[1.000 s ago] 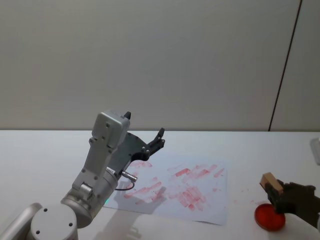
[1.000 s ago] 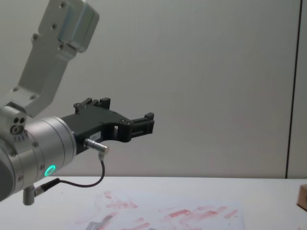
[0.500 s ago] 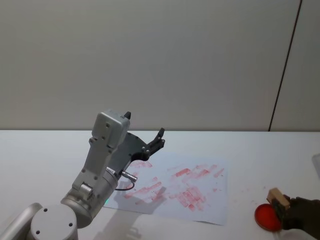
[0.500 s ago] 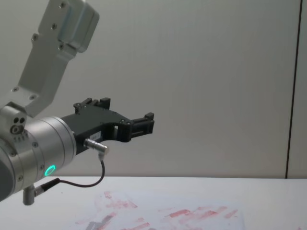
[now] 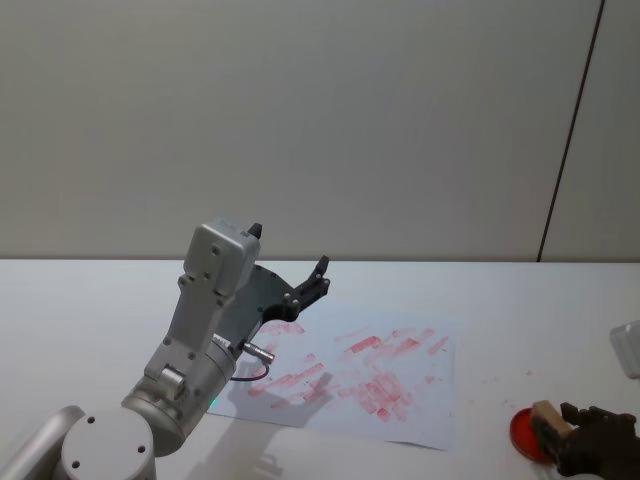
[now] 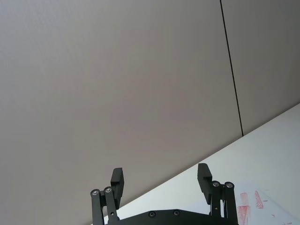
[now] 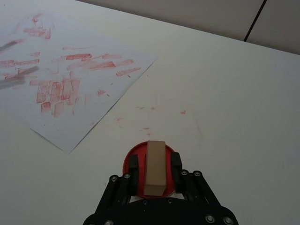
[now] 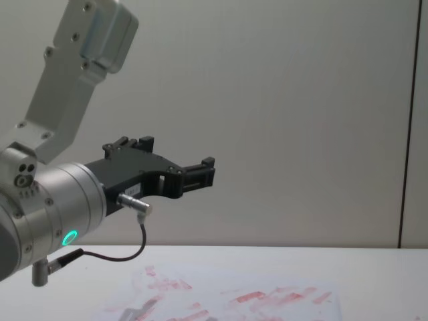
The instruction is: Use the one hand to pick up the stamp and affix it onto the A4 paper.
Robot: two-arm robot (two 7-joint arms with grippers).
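Observation:
My right gripper [image 7: 154, 161] is opening around the stamp [image 7: 154, 174], a light tan block standing upright between its black fingers. The stamp sits over a round red ink pad [image 7: 139, 152] on the white table. In the head view the right gripper [image 5: 552, 436] is at the bottom right, with the stamp [image 5: 546, 414] and ink pad [image 5: 521, 431] just right of the A4 paper [image 5: 350, 380]. The paper [image 7: 65, 79] is white with smeared red marks. My left gripper [image 5: 318, 276] hangs open, raised above the paper's left side [image 6: 160, 180].
The left arm's silver wrist with a green ring [image 8: 69, 237] fills the near left. A white object [image 5: 627, 350] lies at the table's right edge. Small red specks [image 7: 152, 108] dot the bare table between paper and ink pad.
My right gripper has lowered with the stamp, down onto the red ink pad and nearer to me. The left arm has not moved.

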